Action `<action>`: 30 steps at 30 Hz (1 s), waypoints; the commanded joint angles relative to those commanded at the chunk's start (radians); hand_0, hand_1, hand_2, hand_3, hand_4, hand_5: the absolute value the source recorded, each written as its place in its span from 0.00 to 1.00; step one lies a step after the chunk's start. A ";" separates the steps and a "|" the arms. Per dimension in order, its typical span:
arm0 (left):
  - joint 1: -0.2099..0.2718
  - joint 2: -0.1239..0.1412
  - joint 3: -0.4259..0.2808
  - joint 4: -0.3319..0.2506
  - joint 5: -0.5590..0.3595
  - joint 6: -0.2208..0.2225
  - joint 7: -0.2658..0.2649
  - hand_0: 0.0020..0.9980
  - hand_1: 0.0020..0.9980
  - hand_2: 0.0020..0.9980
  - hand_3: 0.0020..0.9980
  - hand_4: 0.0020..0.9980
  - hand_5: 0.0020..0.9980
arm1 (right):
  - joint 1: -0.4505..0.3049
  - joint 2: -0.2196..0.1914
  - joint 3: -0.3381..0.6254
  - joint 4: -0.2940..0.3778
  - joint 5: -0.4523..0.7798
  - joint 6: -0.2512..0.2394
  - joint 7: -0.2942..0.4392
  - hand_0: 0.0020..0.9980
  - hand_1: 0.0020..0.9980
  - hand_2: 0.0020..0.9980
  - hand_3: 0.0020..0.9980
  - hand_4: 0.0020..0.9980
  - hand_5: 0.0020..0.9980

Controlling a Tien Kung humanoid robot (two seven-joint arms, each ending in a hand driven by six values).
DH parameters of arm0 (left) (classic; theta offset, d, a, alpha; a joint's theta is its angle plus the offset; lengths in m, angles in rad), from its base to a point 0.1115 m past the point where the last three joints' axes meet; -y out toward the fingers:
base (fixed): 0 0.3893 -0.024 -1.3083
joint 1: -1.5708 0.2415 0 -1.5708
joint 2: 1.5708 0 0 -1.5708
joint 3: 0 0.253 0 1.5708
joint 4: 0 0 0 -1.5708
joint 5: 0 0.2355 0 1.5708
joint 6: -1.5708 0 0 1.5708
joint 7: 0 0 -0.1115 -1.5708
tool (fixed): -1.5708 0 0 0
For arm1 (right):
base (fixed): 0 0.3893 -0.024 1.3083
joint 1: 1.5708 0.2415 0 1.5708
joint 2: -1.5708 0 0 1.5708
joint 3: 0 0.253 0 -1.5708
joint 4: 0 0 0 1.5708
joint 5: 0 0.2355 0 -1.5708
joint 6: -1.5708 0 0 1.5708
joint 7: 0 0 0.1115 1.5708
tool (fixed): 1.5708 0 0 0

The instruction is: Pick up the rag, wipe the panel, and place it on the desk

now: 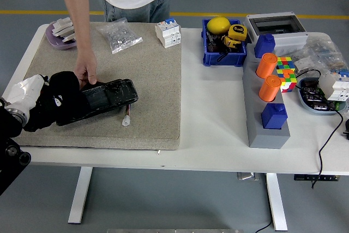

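While left hand (41, 105) sat at mat's (152, 96) left edge in head view, fingers looked closed on rag (62, 88), which lay bunched over panel's (106, 96) left end. Person's hand (86, 72) pressed panel's top edge. Rag likely soft, light; pinch bunched fold. Panel glossy, likely slippery. Right hand unseen.

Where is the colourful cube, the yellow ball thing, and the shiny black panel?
Colourful cube (286, 72), head view, on its top face.
Yellow ball thing (218, 24), head view, on its rounded top.
Black panel (106, 95), head view, on its glossy middle.
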 joint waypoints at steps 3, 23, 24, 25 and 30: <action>-0.006 -0.003 0.011 -0.002 -0.001 0.000 0.001 0.20 0.15 0.53 0.52 0.19 0.00 | 0.001 0.000 -0.001 0.000 0.000 0.000 0.000 0.75 0.62 0.64 0.62 1.00 0.63; -0.102 -0.056 0.129 0.004 -0.027 0.001 0.005 0.20 0.15 0.53 0.52 0.20 0.00 | 0.007 -0.002 -0.006 0.000 0.003 0.000 0.000 0.75 0.62 0.64 0.62 1.00 0.63; -0.106 -0.058 0.133 0.004 -0.029 0.000 0.005 0.20 0.15 0.53 0.52 0.20 0.00 | 0.007 -0.002 -0.006 0.000 0.003 0.000 0.000 0.75 0.62 0.64 0.62 1.00 0.63; -0.114 -0.063 0.147 0.005 -0.030 0.000 0.006 0.20 0.15 0.53 0.52 0.20 0.00 | 0.008 -0.003 -0.008 0.001 0.003 0.000 0.001 0.75 0.62 0.64 0.62 1.00 0.63; -0.142 -0.080 0.181 0.015 -0.040 0.000 0.007 0.20 0.15 0.53 0.52 0.20 0.00 | 0.010 -0.004 -0.009 0.001 0.004 0.000 0.001 0.75 0.62 0.64 0.62 1.00 0.63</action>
